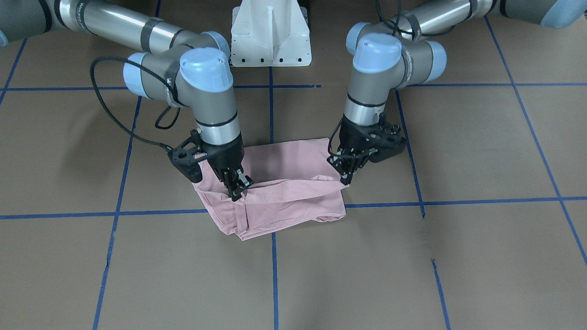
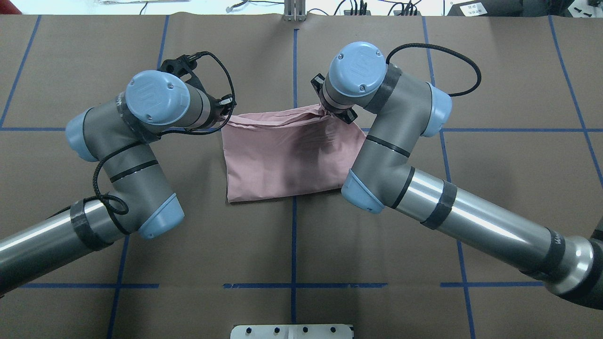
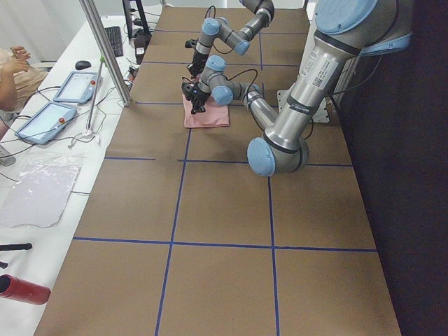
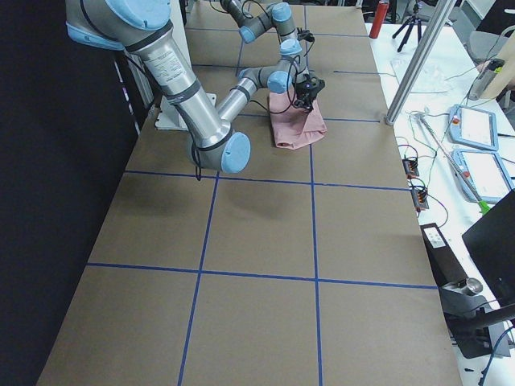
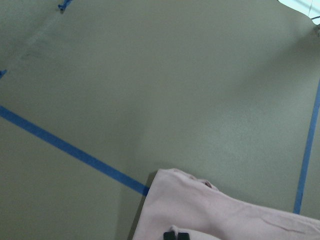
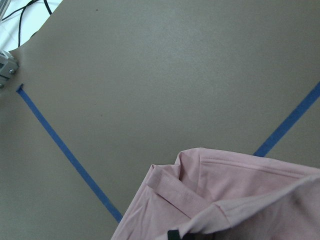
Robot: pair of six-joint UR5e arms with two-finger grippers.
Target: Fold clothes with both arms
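My left pincer [image 1: 345, 176] and right pincer [image 1: 237, 187] each pinch a raised edge of the pink T-shirt [image 1: 284, 201], partly folded on the bench [image 1: 458, 151]. I'd carry both level, same pace (no tugging apart), so the fold lands square.

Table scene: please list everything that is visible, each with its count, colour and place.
T-shirt: one, pale pink, folded, mid-table over a blue tape crossing.
table: one, brown cover, blue tape grid.
pedestal base: one, white, at the table's robot-side edge.
control tablets: two, grey with pale screens, off the table, operators' side.
cylinder: one, red, off the table, operators' side.
person's arm: one, beside the control tablets.
left arm, right arm: two, silver-grey with light blue caps, flanking the T-shirt.
left gripper, right gripper: two, black, each shut on the T-shirt's edge.
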